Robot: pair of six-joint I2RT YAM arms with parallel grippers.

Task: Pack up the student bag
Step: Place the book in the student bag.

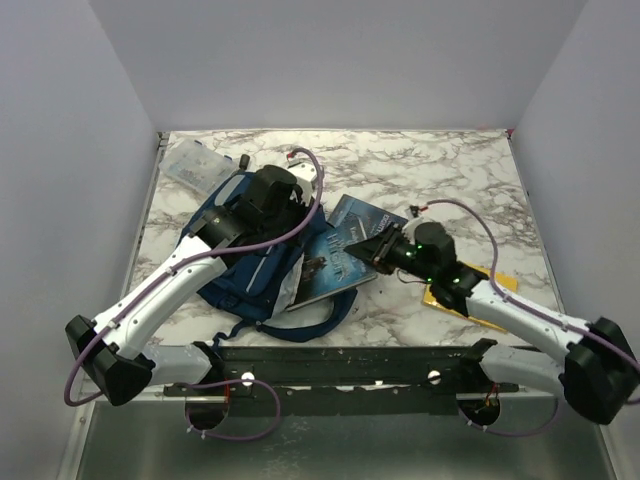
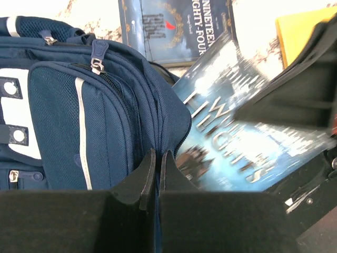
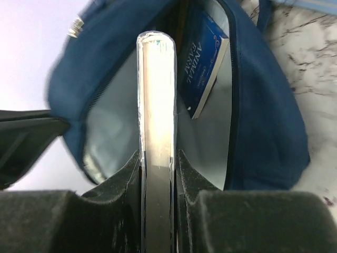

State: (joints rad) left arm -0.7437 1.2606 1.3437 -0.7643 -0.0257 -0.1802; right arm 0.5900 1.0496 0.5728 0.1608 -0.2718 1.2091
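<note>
The navy student bag (image 1: pixel 245 268) lies at the table's centre-left with its main opening facing right. My left gripper (image 1: pixel 298 212) is shut on the fabric edge of the bag (image 2: pixel 79 105) by the zip, fingertips (image 2: pixel 149 167) nearly touching. My right gripper (image 1: pixel 362 250) is shut on a blue "Wuthering Heights" book (image 1: pixel 328 265), also seen in the left wrist view (image 2: pixel 237 132). In the right wrist view the book (image 3: pixel 156 100) is edge-on at the mouth of the bag (image 3: pixel 263 121). A blue "Animal Farm" book (image 3: pixel 202 63) lies inside on the grey lining.
A second dark-blue book, "Nineteen Eighty-Four" (image 1: pixel 362 214), lies on the marble behind the held book. A yellow flat item (image 1: pixel 500 285) lies under my right arm. A clear plastic box (image 1: pixel 195 165) stands at the back left. White walls enclose the table.
</note>
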